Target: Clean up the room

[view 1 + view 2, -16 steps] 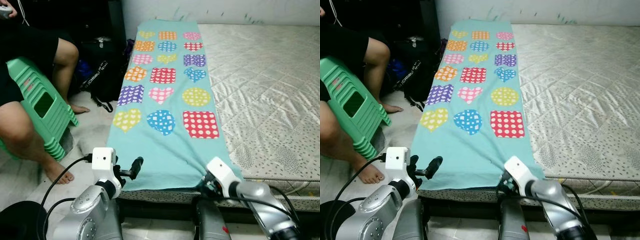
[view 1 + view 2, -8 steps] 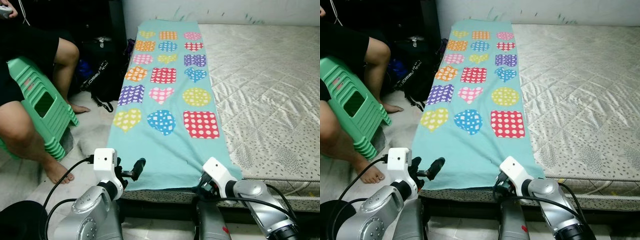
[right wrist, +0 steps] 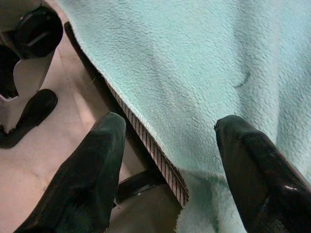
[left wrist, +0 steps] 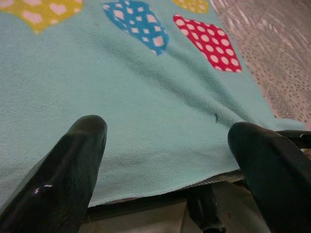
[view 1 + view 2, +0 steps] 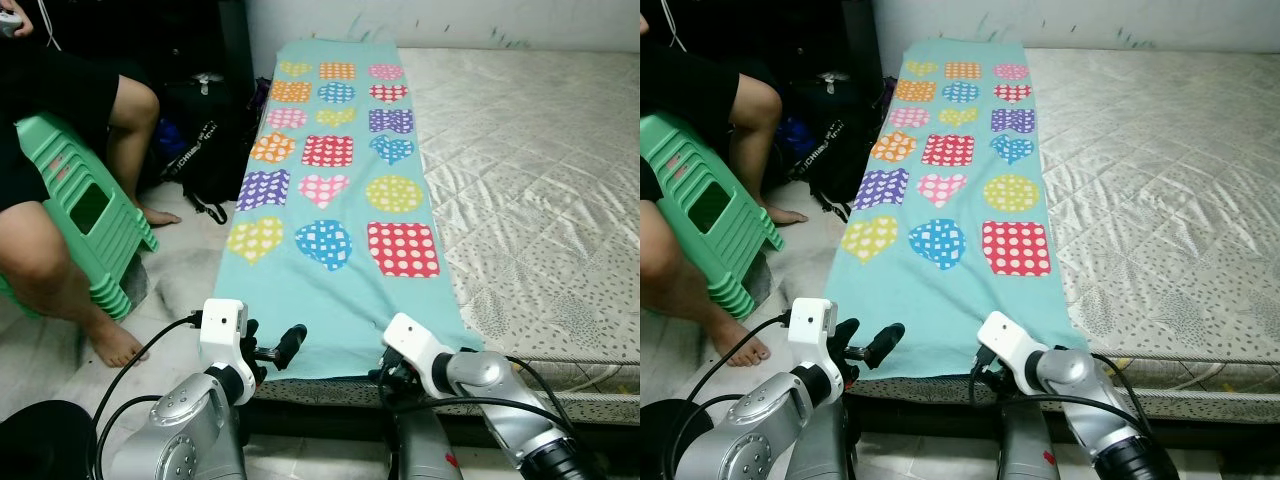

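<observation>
Reaching at near hem: both grippers sit at the foot edge of the bed, one toward each near corner of the blanket, likely so the cloth can be taken by two points at once.
Left gripper (image 4: 165,160): fingers spread wide apart, nothing between them; hovers just off the near edge of the blanket (image 5: 335,200), toward its left corner.
Right gripper (image 3: 167,160): fingers also spread, straddling the hem where it hangs over the mattress (image 5: 540,170) edge; not clamped on anything yet.
Blanket: teal fleece with dotted hearts, squares and circles; lies flat in a long strip down the left side of the mattress, near hem draped just over the edge.
Step, as judged: a pinch on both near corners comes next, probably to fold or lift the blanket.
Risk: thin hem hangs over the mattress edge, so a finger may slide over it.
Left side, beyond: a person's legs (image 5: 60,250) on a green stool (image 5: 85,210); dark bag (image 5: 205,150) on the floor beside the bed.
Far end: blanket reaches the wall.
</observation>
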Tool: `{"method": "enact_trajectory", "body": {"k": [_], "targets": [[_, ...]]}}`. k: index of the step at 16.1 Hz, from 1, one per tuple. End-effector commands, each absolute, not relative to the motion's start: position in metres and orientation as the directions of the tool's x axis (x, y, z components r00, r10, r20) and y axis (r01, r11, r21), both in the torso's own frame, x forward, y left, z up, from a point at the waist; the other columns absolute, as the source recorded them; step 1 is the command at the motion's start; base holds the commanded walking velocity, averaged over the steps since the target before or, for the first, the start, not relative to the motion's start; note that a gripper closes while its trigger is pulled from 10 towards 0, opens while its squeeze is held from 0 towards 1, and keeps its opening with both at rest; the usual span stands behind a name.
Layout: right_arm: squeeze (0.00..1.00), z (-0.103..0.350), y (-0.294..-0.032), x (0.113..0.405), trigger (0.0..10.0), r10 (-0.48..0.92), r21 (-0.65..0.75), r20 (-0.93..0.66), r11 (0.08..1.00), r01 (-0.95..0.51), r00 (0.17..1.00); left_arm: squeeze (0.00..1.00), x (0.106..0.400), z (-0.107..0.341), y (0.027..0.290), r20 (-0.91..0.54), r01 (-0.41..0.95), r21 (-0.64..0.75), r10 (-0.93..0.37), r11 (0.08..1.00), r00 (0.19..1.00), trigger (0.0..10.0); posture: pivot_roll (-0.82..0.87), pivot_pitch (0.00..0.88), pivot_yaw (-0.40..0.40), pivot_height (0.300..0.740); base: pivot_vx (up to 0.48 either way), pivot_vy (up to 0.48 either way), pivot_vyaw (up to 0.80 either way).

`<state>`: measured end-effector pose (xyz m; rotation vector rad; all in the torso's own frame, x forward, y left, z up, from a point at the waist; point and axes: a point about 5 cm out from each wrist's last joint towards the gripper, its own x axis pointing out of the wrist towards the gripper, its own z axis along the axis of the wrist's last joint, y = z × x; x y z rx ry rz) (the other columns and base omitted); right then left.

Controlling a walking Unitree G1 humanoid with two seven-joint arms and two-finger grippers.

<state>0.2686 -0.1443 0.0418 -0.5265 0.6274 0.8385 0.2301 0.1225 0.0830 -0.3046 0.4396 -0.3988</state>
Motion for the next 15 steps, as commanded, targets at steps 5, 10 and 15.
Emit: {"method": "enact_trajectory", "body": {"k": [5,10,15], "targets": [[0.00,0.046,-0.128,0.288,10.0,0.509,-0.202,-0.621,0.630,-0.750,0.595,0.00,0.228,0.086,0.124,-0.349,0.316,-0.355,-0.438,0.880,0.829,10.0,-0.04,0.029,0.001,0.569,0.000,0.000,0.00],[0.00,0.040,-0.141,0.307,10.0,0.397,-0.237,-0.611,0.735,-0.636,0.686,0.00,0.226,0.085,0.123,-0.351,0.321,-0.360,-0.446,0.876,0.824,10.0,-0.03,0.029,0.000,0.569,0.000,0.000,0.00],[0.00,0.031,-0.156,0.308,10.0,0.347,-0.275,-0.653,0.720,-0.638,0.674,0.00,0.224,0.086,0.125,-0.353,0.322,-0.357,-0.446,0.877,0.822,10.0,-0.02,0.027,-0.001,0.569,0.000,0.000,0.00]]}}
